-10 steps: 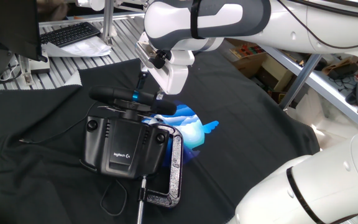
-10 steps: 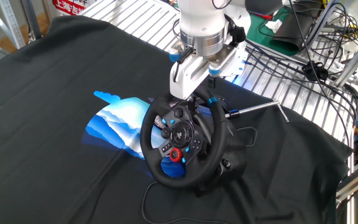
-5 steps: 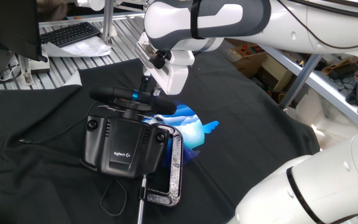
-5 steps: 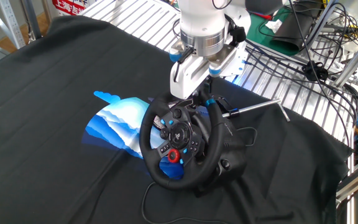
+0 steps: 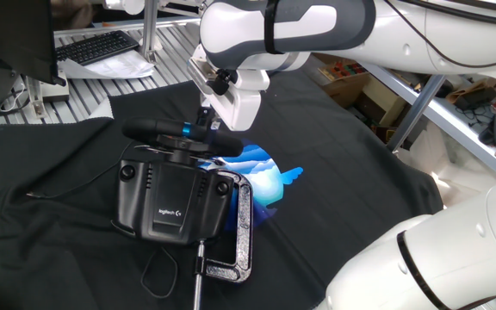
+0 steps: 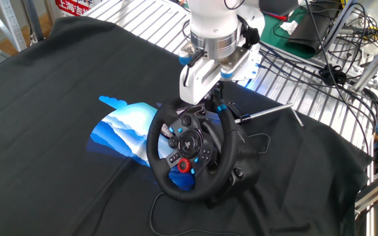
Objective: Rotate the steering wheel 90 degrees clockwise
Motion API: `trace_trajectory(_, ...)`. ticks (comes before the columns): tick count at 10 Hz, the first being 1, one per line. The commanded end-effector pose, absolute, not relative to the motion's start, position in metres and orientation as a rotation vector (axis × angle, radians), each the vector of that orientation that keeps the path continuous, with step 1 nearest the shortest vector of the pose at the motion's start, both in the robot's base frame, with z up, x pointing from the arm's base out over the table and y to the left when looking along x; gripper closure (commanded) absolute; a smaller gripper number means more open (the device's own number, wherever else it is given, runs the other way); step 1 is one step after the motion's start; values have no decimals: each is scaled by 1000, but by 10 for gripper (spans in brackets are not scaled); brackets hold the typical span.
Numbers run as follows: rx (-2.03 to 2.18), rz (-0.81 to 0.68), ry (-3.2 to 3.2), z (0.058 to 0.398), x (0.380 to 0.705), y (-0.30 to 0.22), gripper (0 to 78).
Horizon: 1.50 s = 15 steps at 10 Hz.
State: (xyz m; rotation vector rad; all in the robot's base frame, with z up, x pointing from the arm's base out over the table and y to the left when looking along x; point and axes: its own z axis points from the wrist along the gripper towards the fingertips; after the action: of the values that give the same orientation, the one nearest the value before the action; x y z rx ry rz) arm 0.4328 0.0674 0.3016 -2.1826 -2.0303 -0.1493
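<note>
The steering wheel shows edge-on as a black bar above its base, with a light-blue stripe on top. In the other fixed view the steering wheel faces the camera, with a red button low on its hub and the stripe at the upper right of the rim. My gripper reaches down from the white arm and its open fingers straddle the top of the rim right beside the stripe. The gripper also shows in the other fixed view.
The black Logitech base is held by a metal C-clamp with a long screw handle. A blue printed sheet lies on the black cloth beside the wheel. A keyboard and cables sit on the slatted table.
The wheel has turned a little with my gripper on it. The red button has drifted left at the bottom and the rim has shifted slightly left.
</note>
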Motion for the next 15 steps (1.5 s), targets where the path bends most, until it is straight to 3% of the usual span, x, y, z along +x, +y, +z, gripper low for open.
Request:
trace_trajectory(1,-2179,-153,-2039,302,433,68,765)
trace_trajectory(6,-2219,-14,-2002,326,414,102,765)
trace_trajectory(15,-2242,-1,-1993,330,412,105,765)
